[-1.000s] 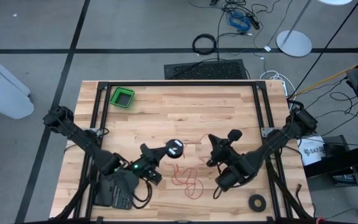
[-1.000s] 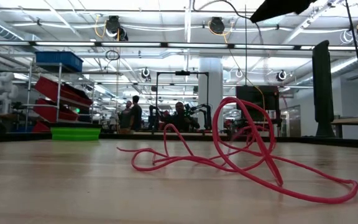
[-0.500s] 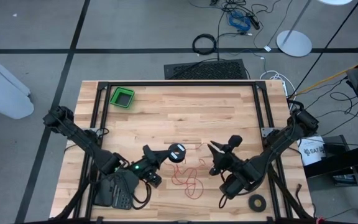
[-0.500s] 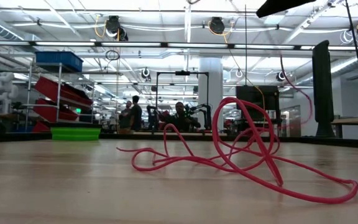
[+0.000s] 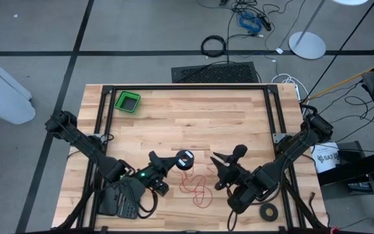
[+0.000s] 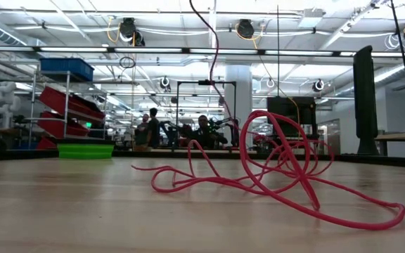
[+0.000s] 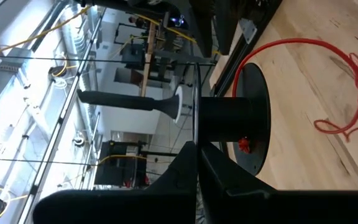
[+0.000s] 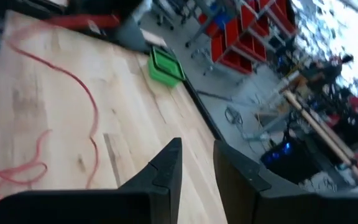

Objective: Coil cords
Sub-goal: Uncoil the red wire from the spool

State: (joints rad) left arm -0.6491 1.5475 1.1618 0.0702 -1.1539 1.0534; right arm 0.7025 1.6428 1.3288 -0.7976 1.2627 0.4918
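Observation:
A thin red cord (image 5: 197, 185) lies in a loose tangle (image 6: 280, 176) on the wooden table. One strand (image 6: 213, 56) rises from it to a black spool (image 5: 184, 158), where its end (image 7: 244, 144) sits at the lower flange. My left gripper (image 5: 174, 161) is shut on that spool, above the table near the front middle. My right gripper (image 5: 214, 170) hovers just right of the tangle. It is open, with nothing between its fingers (image 8: 166, 168). My left gripper pinches the rim of the spool's thin upper flange (image 7: 194, 134) between its two fingers, one above it and one below. The fingers come in about level from the table's left. The spool is lifted clear of the table, its axis upright, with the cord trailing down from it.
A green bin (image 5: 127, 102) stands at the far left of the table, also seen in the right wrist view (image 8: 165, 67). A flat black tape ring (image 5: 268, 210) lies near the front right corner. A black cable hoop (image 5: 213, 45) lies on the floor beyond the table.
My right gripper has let go of the cord and drawn back toward the table's near edge, tipping as it went. The strand that ran up to it on the right has swung over and now rises straight to the spool. The tangle on the table has stayed put.

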